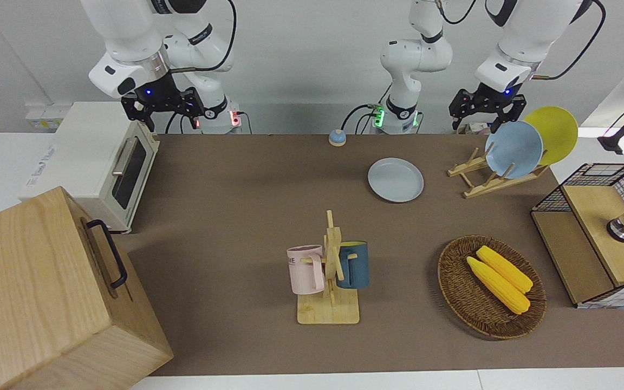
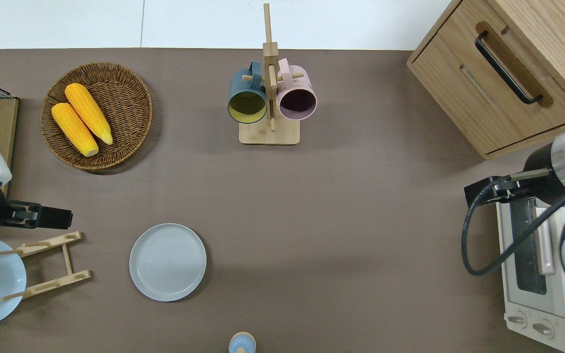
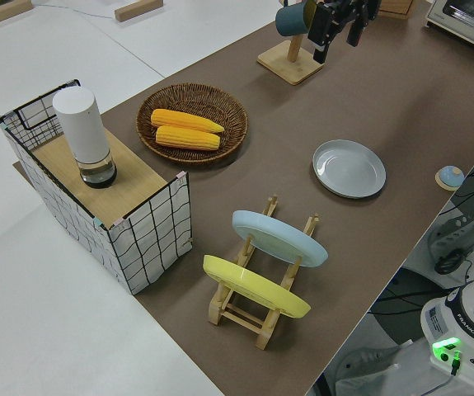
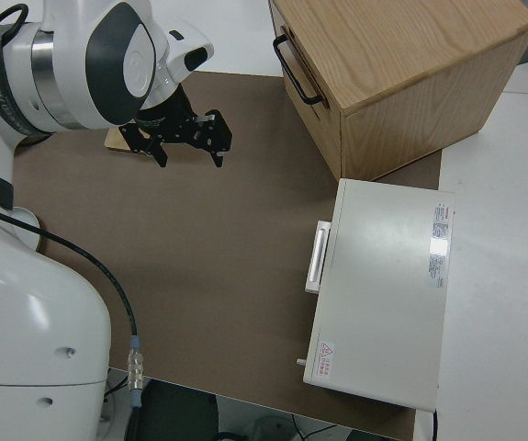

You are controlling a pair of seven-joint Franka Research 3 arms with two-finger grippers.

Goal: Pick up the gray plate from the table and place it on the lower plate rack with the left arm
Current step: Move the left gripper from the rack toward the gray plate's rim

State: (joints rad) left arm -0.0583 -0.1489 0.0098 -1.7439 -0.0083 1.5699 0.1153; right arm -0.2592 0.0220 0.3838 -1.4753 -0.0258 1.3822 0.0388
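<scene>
The gray plate [image 1: 396,180] lies flat on the brown table [image 1: 236,216], beside the lower plate rack [image 1: 499,181] on the side toward the right arm's end. It also shows in the overhead view [image 2: 167,262] and the left side view [image 3: 349,168]. The rack [image 2: 47,264] holds a sky-blue plate [image 1: 513,149] and a yellow plate [image 1: 553,132] on edge. My left gripper [image 1: 485,116] hangs open and empty in the air over the table at the rack's edge [image 2: 62,218], apart from the gray plate. The right arm is parked, its gripper [image 1: 164,111] open.
A wicker basket [image 1: 455,292] with two corn cobs, a mug stand [image 1: 331,271] with a pink and a dark blue mug, a wire crate [image 1: 593,238], a toaster oven [image 1: 111,168], a wooden cabinet [image 1: 46,292] and a small blue knob [image 1: 337,137] stand around.
</scene>
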